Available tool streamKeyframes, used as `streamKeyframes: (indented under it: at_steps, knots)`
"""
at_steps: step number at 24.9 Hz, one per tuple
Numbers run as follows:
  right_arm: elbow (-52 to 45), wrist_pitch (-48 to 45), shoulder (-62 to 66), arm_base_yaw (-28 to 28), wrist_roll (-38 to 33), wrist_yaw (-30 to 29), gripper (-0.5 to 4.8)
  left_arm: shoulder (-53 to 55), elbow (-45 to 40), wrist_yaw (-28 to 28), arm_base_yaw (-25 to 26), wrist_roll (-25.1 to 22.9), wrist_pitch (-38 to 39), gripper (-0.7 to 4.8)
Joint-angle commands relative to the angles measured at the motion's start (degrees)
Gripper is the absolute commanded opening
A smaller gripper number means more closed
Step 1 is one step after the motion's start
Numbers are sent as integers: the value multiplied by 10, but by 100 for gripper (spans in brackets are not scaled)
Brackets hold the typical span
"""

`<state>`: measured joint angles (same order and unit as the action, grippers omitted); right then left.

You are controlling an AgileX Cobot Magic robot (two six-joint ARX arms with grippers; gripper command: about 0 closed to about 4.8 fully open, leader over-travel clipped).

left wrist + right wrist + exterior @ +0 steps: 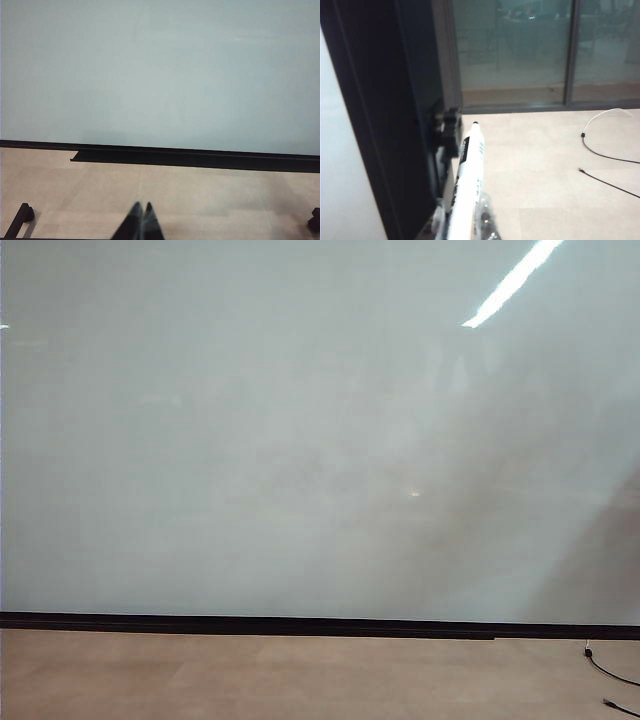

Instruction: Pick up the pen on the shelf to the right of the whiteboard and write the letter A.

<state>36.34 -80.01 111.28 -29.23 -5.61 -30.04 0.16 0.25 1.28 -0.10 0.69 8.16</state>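
— Room?
— Pale wood-look floor (300,675), glossy whiteboard (300,440) filling the exterior view, bare of marks, black cable (610,675) at the floor's right edge.
— Grippers?
— Left gripper (141,212) low over the floor before the board, tips pressed together, empty. Right gripper (465,222) clamped on the pen (470,170), beside the board's dark side edge, tip toward glass doors (520,50).

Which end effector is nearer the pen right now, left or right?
Right. The right end effector is shut on the pen, beside the whiteboard's dark edge. The left end effector is shut, low over the floor facing the whiteboard, no pen in its view.
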Motion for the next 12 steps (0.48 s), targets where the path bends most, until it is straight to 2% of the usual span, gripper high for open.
streamKeyframes:
  at_steps: [1, 3, 7, 9, 11, 12]
  knots:
    - [-11, -10, -13, 0, -9, 65, -9, 0, 1, 0, 0, -2, -4, -4]
    - [-31, -10, -28, 1, -9, 128, -9, 0, 1, 0, 0, -2, -5, -4]
    - [-73, -10, -73, 14, -8, 213, -9, 0, 1, 0, 0, -2, -5, -5]
    - [-104, -10, -110, 30, -11, 260, -9, 0, 1, 0, 0, -2, -5, -5]
    - [-160, -10, -171, 69, -15, 350, -9, 0, 1, 0, 0, -2, -5, -5]
    - [-178, -10, -193, 84, -15, 374, -9, 0, 1, 0, 0, -2, -5, -5]
